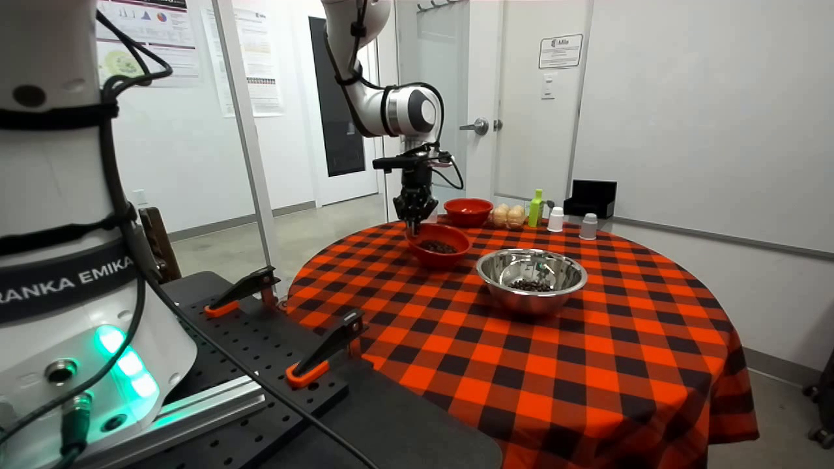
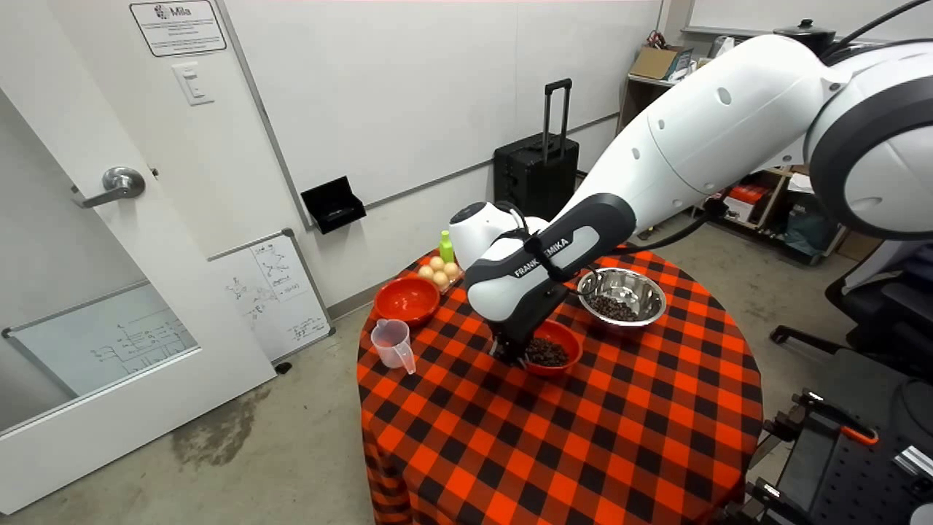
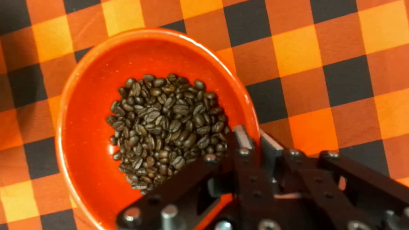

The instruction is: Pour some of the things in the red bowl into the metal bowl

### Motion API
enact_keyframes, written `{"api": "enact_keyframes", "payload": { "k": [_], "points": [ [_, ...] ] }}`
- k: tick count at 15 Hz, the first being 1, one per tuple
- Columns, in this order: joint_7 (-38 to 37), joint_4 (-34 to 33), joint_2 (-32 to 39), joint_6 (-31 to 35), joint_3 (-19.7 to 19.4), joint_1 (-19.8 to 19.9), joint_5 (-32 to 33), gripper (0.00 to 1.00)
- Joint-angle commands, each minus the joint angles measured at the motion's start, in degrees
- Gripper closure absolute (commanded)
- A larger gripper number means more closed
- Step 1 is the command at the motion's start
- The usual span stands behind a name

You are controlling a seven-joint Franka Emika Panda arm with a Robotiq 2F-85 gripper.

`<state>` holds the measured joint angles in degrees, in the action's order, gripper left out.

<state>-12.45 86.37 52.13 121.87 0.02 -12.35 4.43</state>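
At left in an exterior view, the hand (image 1: 412,229) looks clenched on one edge of the red bowl (image 1: 438,262), so the weight of the beans (image 1: 436,247) may twist it and spill some onto the surface (image 1: 449,332). Tilting too early, short of the metal bowl (image 1: 530,303), which stands near at right, also may spill.

Checked-cloth table (image 2: 583,445): red bowl (image 3: 88,124), metal bowl (image 1: 531,302), second red bowl (image 2: 407,300), jug (image 2: 391,343).
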Motion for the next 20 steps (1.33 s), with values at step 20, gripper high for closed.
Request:
{"api": "enact_keyframes", "payload": {
  "k": [20],
  "points": [
    [8.83, 27.44, -29.56, 9.13, 1.94, 4.35, 2.14, 0.98]
  ]
}}
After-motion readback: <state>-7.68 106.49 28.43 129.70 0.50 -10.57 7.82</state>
